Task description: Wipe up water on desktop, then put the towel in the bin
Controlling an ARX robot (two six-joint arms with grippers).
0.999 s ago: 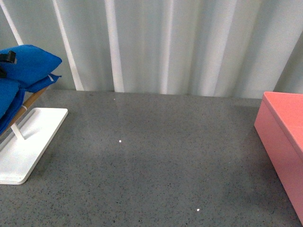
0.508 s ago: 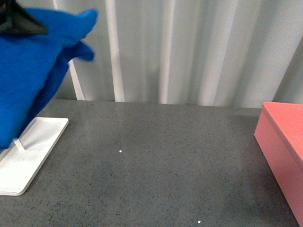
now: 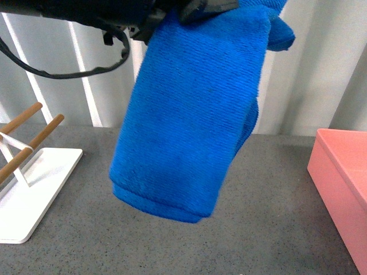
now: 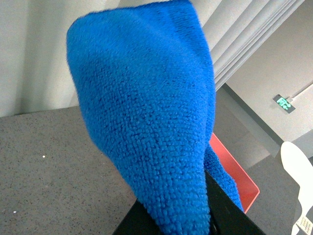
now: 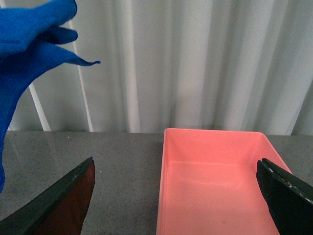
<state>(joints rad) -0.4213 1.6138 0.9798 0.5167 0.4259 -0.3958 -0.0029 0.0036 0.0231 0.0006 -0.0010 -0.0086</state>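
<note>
The blue towel point(image 3: 189, 114) hangs floppy in mid-air over the middle of the dark grey speckled desktop point(image 3: 275, 223). My left gripper point(image 3: 192, 8) is shut on the towel's top edge at the top of the front view. In the left wrist view the towel point(image 4: 146, 122) drapes over my left gripper point(image 4: 195, 218) and hides its fingertips. The salmon-pink bin point(image 3: 344, 172) stands on the right; it is empty in the right wrist view point(image 5: 215, 181). My right gripper point(image 5: 176, 196) is open and empty, its jaws spread wide before the bin. The towel's edge also shows there point(image 5: 29, 39).
A white rack base point(image 3: 28, 195) with two bare wooden rods point(image 3: 34, 134) stands at the left. A pale pleated curtain point(image 3: 321, 63) runs along the desktop's far edge. A black cable point(image 3: 69, 71) loops down from the left arm.
The towel has come off the rack and moved up and right with my left gripper; it now hangs over the middle of the desktop. The rack's rods are bare.
</note>
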